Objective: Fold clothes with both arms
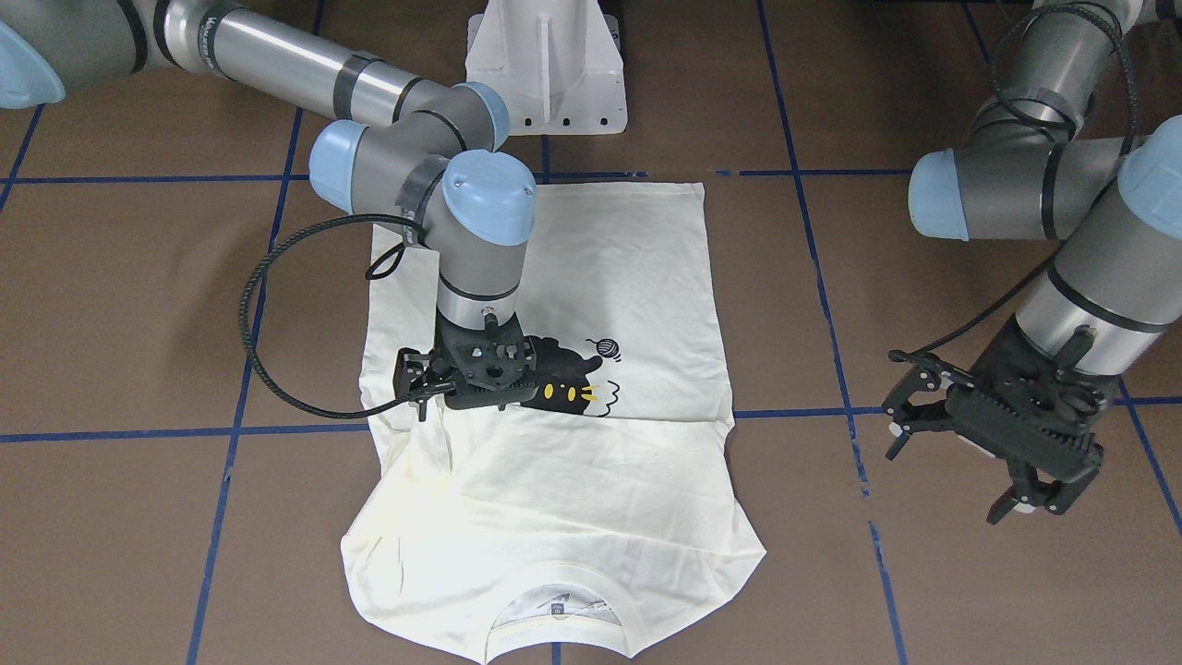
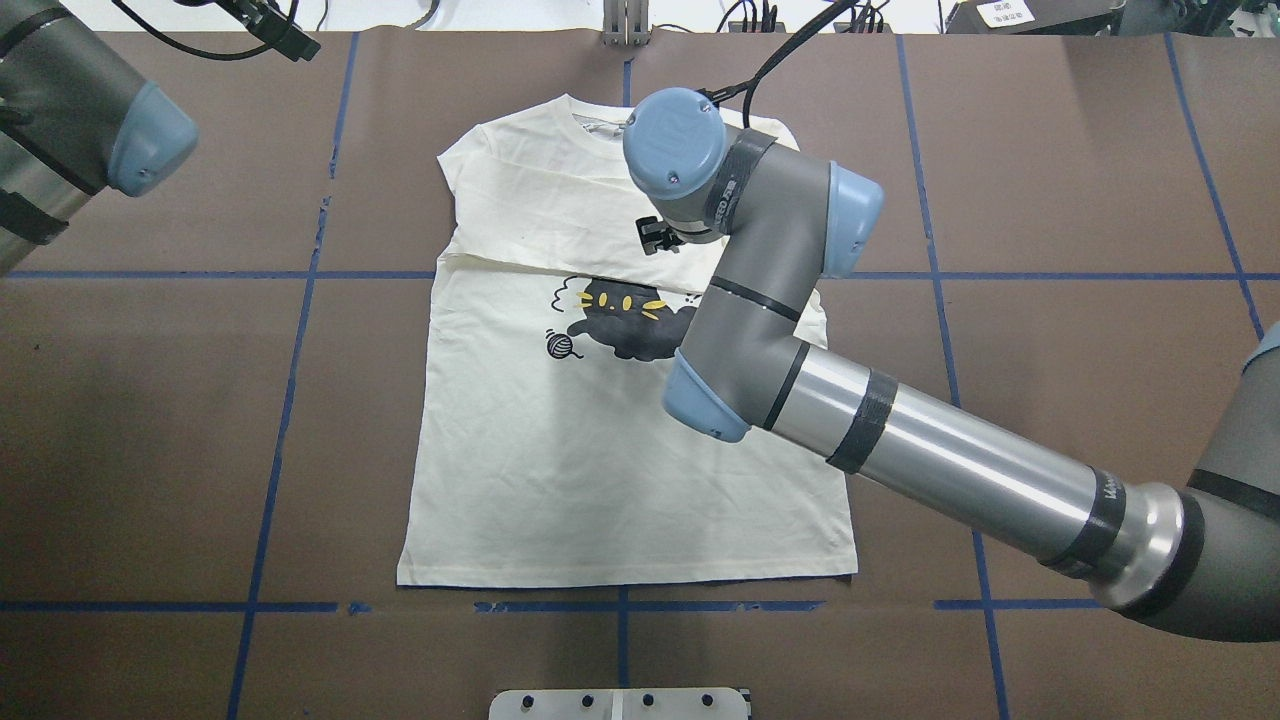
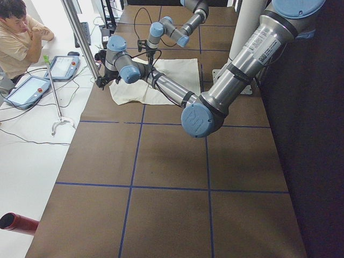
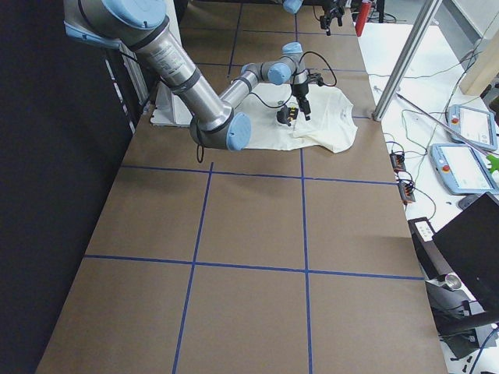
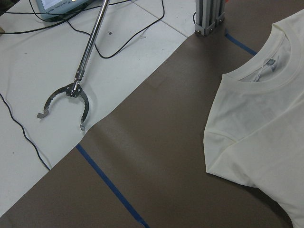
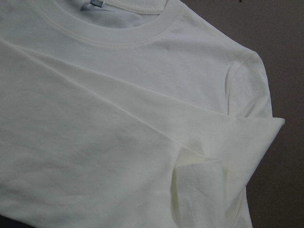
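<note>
The cream-white shirt (image 1: 591,489) lies flat on the brown table, its collar toward the far side from the robot and its hem near the base. Folded cloth covers the top of the black cat print (image 2: 625,320). My right gripper (image 1: 462,392) hovers low over the shirt beside the print, open with nothing between its fingers; its wrist view shows only the collar and a tucked sleeve (image 6: 204,185). My left gripper (image 1: 960,457) hangs open above bare table, well off the shirt's side. In the left wrist view the shirt's collar and shoulder (image 5: 266,128) are at the right.
The white pedestal base (image 1: 545,74) stands behind the hem. Blue tape lines (image 2: 290,400) grid the table. Beyond the far edge are a metal grabber tool (image 5: 66,102), cables, an aluminium post (image 5: 209,19), tablets (image 3: 29,88) and a seated person (image 3: 21,37).
</note>
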